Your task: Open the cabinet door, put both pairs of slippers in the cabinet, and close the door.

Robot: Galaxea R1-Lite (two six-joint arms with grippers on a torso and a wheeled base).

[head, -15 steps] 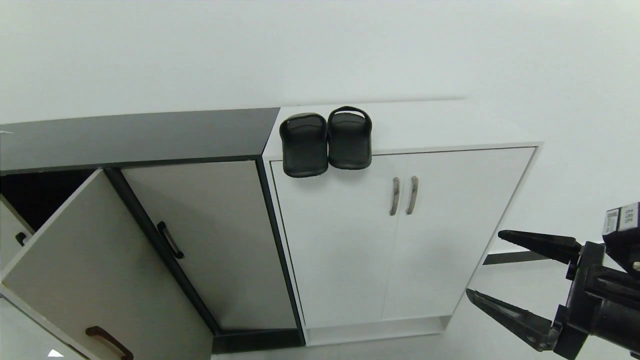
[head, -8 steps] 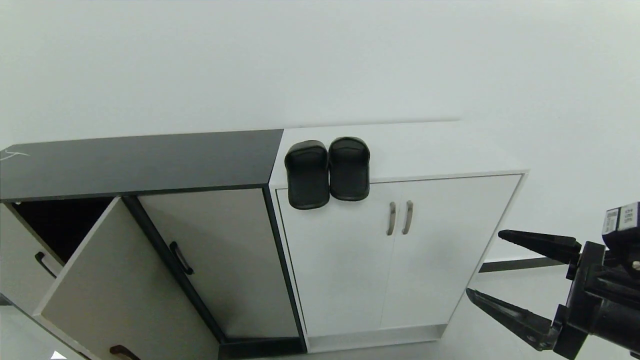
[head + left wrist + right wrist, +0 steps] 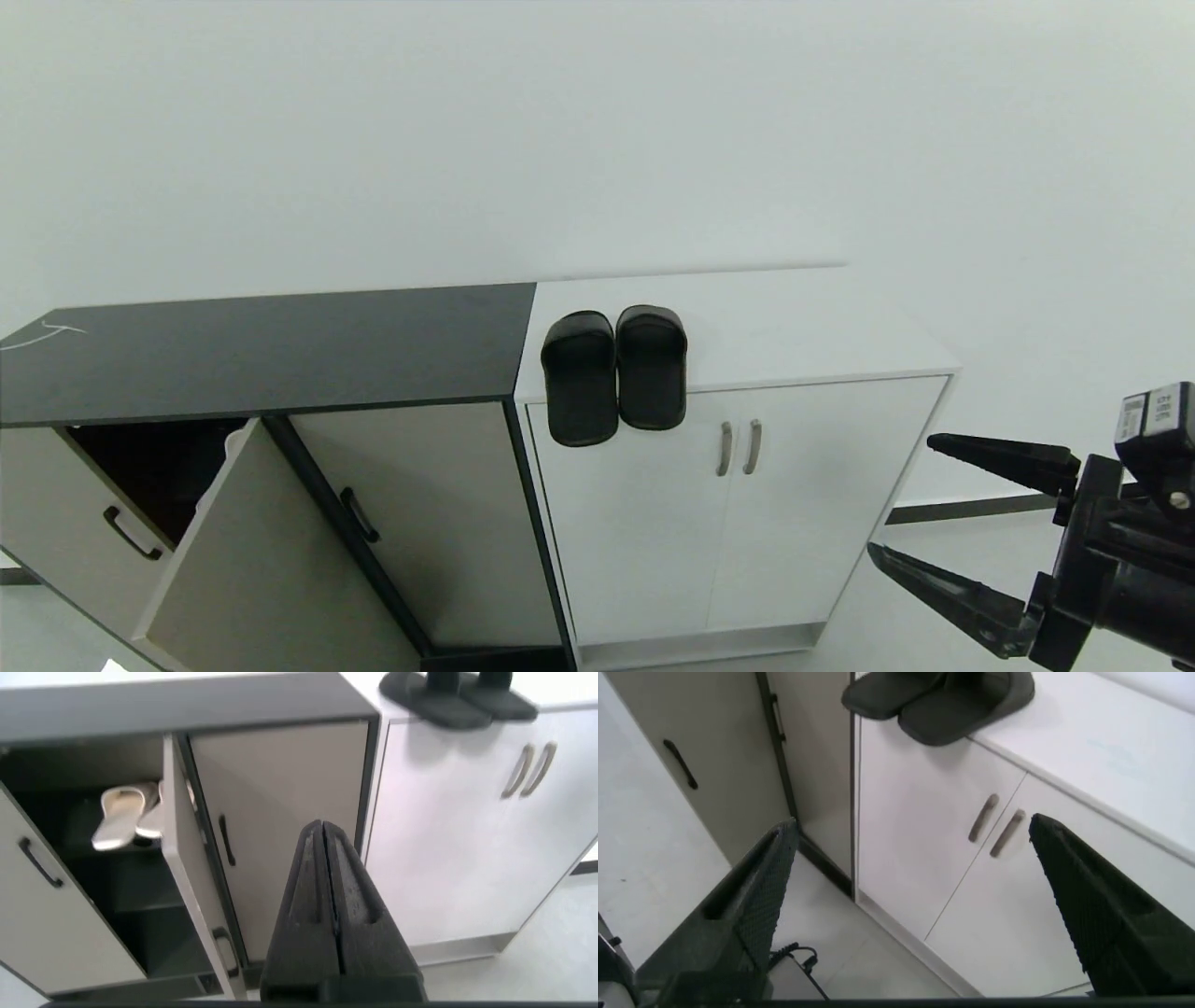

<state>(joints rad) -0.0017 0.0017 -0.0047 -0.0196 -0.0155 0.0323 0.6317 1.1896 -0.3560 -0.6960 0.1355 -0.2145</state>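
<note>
- black slippers (image 3: 614, 373): the pair lies side by side, touching, at the front-left corner of the white cabinet (image 3: 803, 322) top. the near ends overhang its front edge.
- white cabinet doors: both shut, with the two handles (image 3: 738, 448) next to each other at the centre seam.
- dark-topped cabinet (image 3: 261, 350): stands against the white one's left side. one beige door (image 3: 271, 569) is swung outward, showing a dark interior.
- light slippers (image 3: 126, 812): a pair sits on an upper shelf inside that opening, just behind the open door's edge.
- right gripper (image 3: 901, 495): fingers spread wide with nothing between them. it hangs right of the white cabinet, level with its lower doors.
- left gripper (image 3: 322, 831): fingers pressed together, holding nothing. it faces the dark-topped cabinet's front.
</note>
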